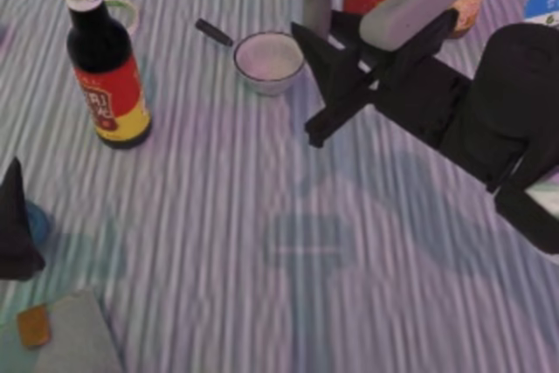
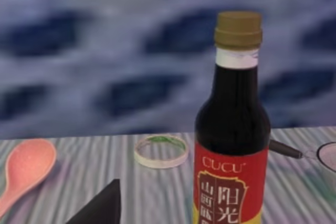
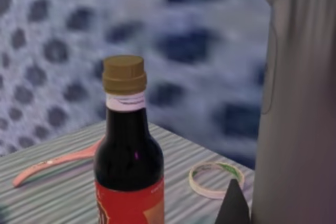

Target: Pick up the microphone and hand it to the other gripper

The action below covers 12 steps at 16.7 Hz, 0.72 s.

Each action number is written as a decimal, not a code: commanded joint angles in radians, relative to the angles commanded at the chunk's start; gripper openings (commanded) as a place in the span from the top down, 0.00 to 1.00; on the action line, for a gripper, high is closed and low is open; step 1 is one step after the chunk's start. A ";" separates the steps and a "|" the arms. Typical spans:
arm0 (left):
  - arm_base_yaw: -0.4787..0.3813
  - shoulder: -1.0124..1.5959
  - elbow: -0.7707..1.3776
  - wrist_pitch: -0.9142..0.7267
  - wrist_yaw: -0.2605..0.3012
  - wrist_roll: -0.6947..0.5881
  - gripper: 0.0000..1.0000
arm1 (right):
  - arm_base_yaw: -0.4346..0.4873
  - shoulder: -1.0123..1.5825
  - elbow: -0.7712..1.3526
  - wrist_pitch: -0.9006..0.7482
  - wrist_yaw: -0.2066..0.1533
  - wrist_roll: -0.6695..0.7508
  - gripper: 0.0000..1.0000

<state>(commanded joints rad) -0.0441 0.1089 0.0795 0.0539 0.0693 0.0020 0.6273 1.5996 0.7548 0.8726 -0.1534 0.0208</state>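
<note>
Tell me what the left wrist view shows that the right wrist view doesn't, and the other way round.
Only the left wrist view shows the saucepan's dark handle and a bit of its rim at the picture's edge, plus the pink spoon's bowl in full. Only the right wrist view shows the microphone's grey handle, close up and filling one side of the picture. Both show the soy sauce bottle with its tan cap and red label, the white ring lying on the striped table, the pink spoon, and a dark fingertip of that arm's own gripper.
</note>
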 joint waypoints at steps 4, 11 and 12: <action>-0.084 0.265 0.154 0.103 0.134 0.004 0.00 | 0.000 0.000 0.000 0.000 0.000 0.000 1.00; -0.246 0.818 0.443 0.293 0.394 0.008 0.00 | 0.000 0.000 0.000 0.000 0.000 0.000 1.00; -0.266 0.877 0.478 0.317 0.424 0.009 0.00 | 0.000 0.000 0.000 0.000 0.000 0.000 1.00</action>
<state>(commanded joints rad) -0.3096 0.9857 0.5580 0.3706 0.4938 0.0113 0.6273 1.5996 0.7548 0.8726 -0.1534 0.0208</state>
